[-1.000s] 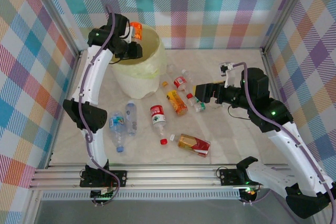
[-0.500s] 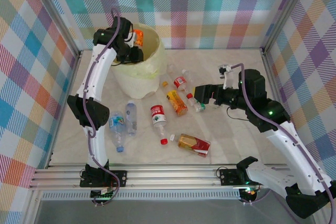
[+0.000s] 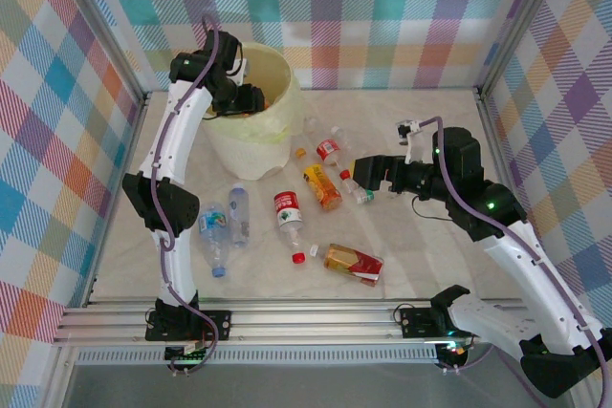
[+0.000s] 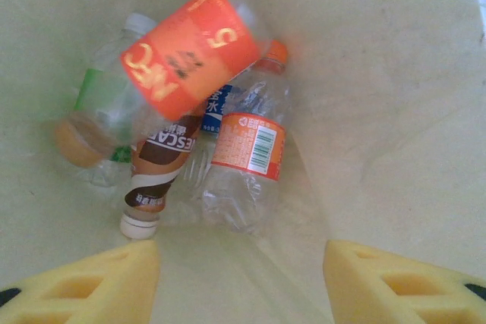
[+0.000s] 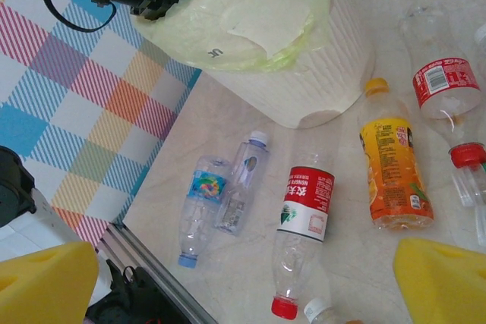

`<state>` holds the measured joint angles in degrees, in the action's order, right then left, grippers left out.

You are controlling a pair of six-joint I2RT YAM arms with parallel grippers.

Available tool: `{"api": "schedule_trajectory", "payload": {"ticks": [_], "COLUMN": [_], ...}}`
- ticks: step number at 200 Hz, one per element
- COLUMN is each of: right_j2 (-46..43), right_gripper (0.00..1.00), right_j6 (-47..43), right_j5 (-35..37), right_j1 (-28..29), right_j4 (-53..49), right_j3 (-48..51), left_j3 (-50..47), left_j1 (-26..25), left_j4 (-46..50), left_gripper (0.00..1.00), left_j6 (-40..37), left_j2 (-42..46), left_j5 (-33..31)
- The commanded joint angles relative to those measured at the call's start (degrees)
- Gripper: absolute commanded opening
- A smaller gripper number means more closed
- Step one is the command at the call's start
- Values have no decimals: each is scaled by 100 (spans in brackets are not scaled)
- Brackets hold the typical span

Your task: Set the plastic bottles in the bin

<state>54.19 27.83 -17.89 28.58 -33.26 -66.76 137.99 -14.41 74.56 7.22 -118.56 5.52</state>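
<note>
Over the left rim of the bin [image 3: 256, 148], the left gripper [image 3: 251, 96] hangs above the opening with its yellow fingers [image 4: 83, 282] spread apart and nothing between them. Beneath it, inside the bin, an orange-labelled bottle [image 4: 190, 49] sits tilted above the others, clear of both fingers; whether it rests on them I cannot tell. Under it lie a green-labelled bottle [image 4: 97, 111], a brown-labelled bottle [image 4: 156, 180] with a white cap, and an orange-capped clear bottle [image 4: 247, 149], all on the yellowish bag [image 4: 395, 111]. On the table [image 3: 430, 255], in front of the bin and slightly to its left, two blue-labelled bottles [image 3: 210, 226] lie side by side. In front of the bin's right side lies a red-labelled bottle [image 3: 287, 212] with a red cap. A yellow-labelled bottle [image 3: 322, 186] lies near the bin's right foot, and a small red-labelled bottle [image 3: 328, 150] lies just right of the bin. An amber bottle [image 3: 352, 263] lies well in front of the bin and to its right. Farther right of the bin, the right gripper [image 3: 361, 174] hangs over the table beside a small clear bottle [image 3: 359, 190], its fingers wide apart and empty.
</note>
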Motion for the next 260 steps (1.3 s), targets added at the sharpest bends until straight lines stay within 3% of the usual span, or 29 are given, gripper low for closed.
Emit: {"api": "schedule_trajectory", "payload": {"ticks": [1,71,111,181,218,260], "right_j2": [-70,-113,-139,-272,-146,-100], "right_gripper": [100,100,100,100,100,100], "right_j6": [-1,29,-122,-448,-671,-681], "right_j5": [-248,-736,-1068,-1923,-1851,-1525], "right_j1": [34,34,34,34,34,34], "right_j4": [131,397,261,242,-56,-86], "right_j3": [79,213,64,-55,-231,-241], "left_j3": [192,-492,-2268,-5235,-6552,-7529], "left_j1": [79,79,54,-216,-548,-1250], "left_j4": [-193,-956,-1645,-1674,-1688,-2016], "left_gripper": [61,65,69,73,74,75], "left_j6": [67,32,206,749,1243,1898], "left_j2": [365,1452,2767,4812,5317,5173], "left_j5": [183,268,155,-284,-240,-486]}}
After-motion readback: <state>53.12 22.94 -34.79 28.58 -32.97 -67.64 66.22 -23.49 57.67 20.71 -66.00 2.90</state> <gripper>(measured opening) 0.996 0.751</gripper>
